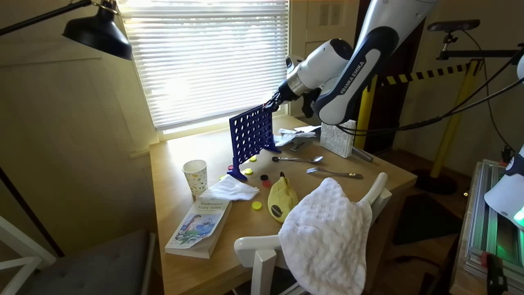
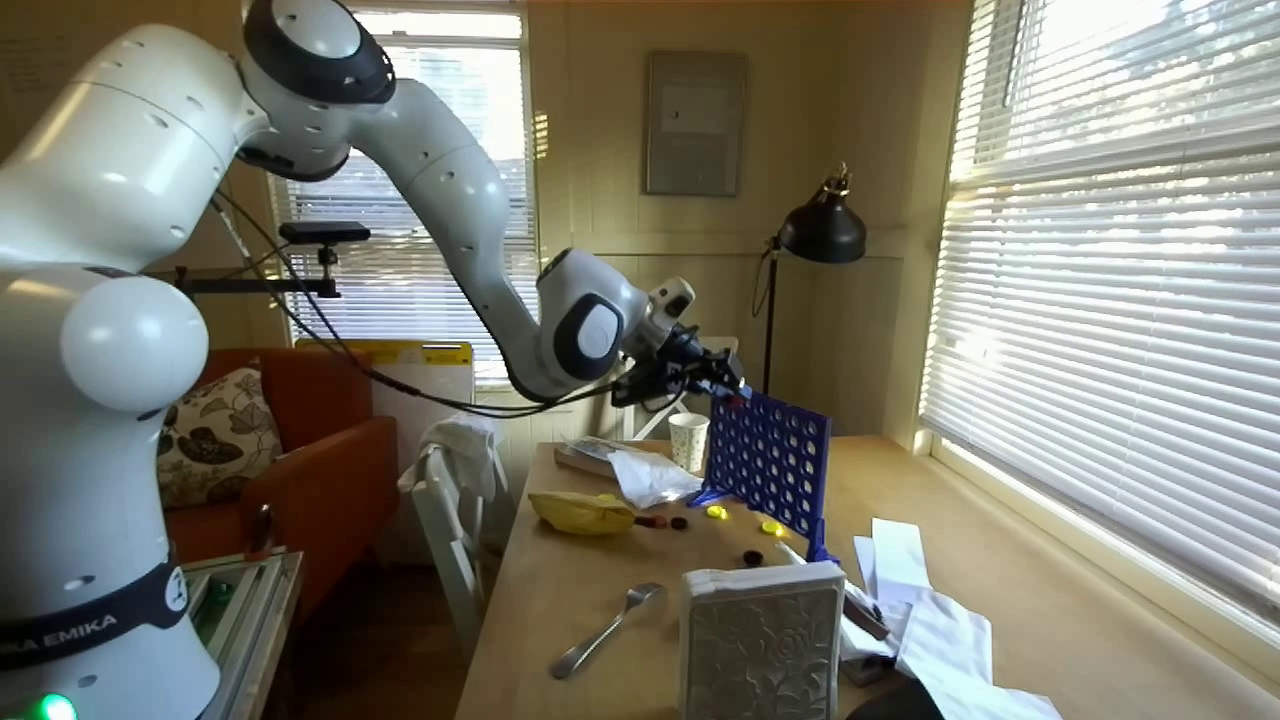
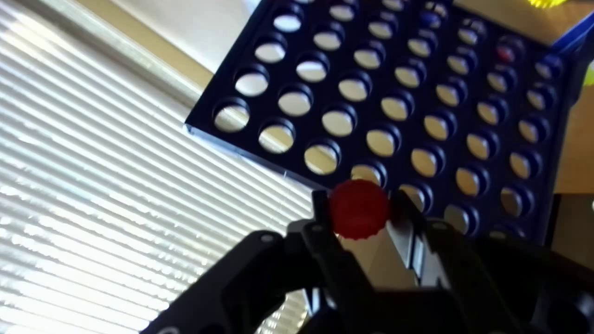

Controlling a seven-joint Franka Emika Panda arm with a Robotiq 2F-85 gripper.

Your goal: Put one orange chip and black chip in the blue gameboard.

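Gripper (image 3: pixel 359 213) grasping one red chip (image 3: pixel 359 206) at the top edge of the blue gameboard (image 3: pixel 368 115); contact between the two cannot be confirmed. The blue gameboard stands upright on the table (image 1: pixel 249 227). In an exterior view, a black chip (image 1: pixel 264 177) lies right of its near end; spotted cup (image 1: pixel 195 179) left, book (image 1: pixel 198 231) near left, fork (image 1: pixel 333 173) right.

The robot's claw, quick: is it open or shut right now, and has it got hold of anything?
Gripper: closed, holding a red chip near the top edge of the blue gameboard.
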